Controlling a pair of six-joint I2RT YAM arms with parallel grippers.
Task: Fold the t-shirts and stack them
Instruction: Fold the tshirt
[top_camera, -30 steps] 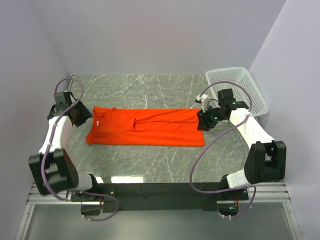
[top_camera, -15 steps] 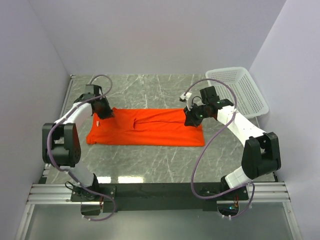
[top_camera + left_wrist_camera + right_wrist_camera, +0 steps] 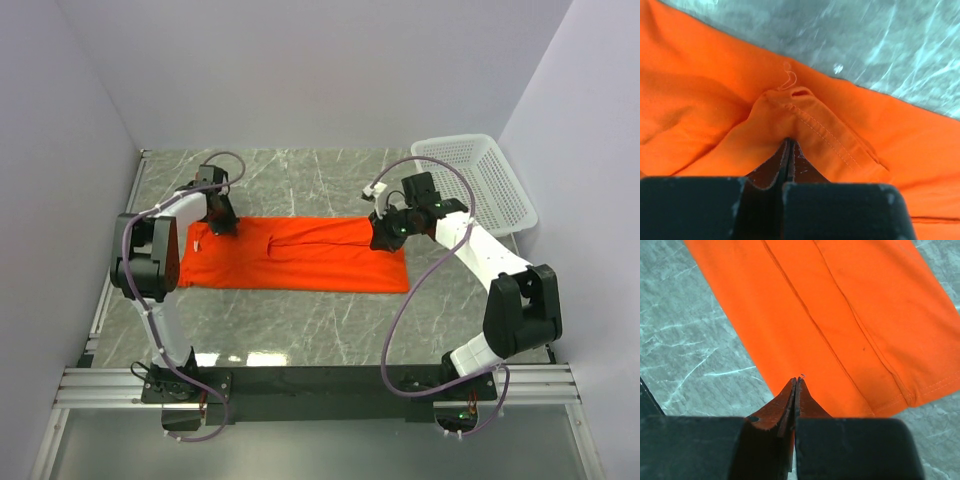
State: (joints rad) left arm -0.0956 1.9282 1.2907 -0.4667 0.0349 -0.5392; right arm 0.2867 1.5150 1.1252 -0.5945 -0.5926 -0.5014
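Top view, bottom of frame: both arm bases sit on the rail (image 3: 320, 380) at the near edge of the grey marble bench (image 3: 300, 320).

Mid frame: the shirt (image 3: 295, 253), bright orange-red, lies on the bench as a long flat strip running left to right, w/ a seam line down its middle.

L gripper (image 3: 222, 226) is at the strip's upper-left end, R gripper (image 3: 380, 240) at its upper-right end, L down on the cloth, R raised above it.

L wrist view: L gripper (image 3: 789, 142) has its fingers pressed together on a raised fold of shirt (image 3: 850, 125). The stitched hem bunches up over the tips and a loose thread curls just above. Bare bench (image 3: 880, 40) fills the upper right of the frame.

R wrist view: R gripper (image 3: 796, 381) is also pressed together, its tips hovering over the shirt near its edge. A thin dark gap shows between the fingers lower down. Cloth here is smooth, w/ two seams running diagonally.

Top view, upper right: a white mesh basket (image 3: 480, 175) by the right wall, apart from the shirt.
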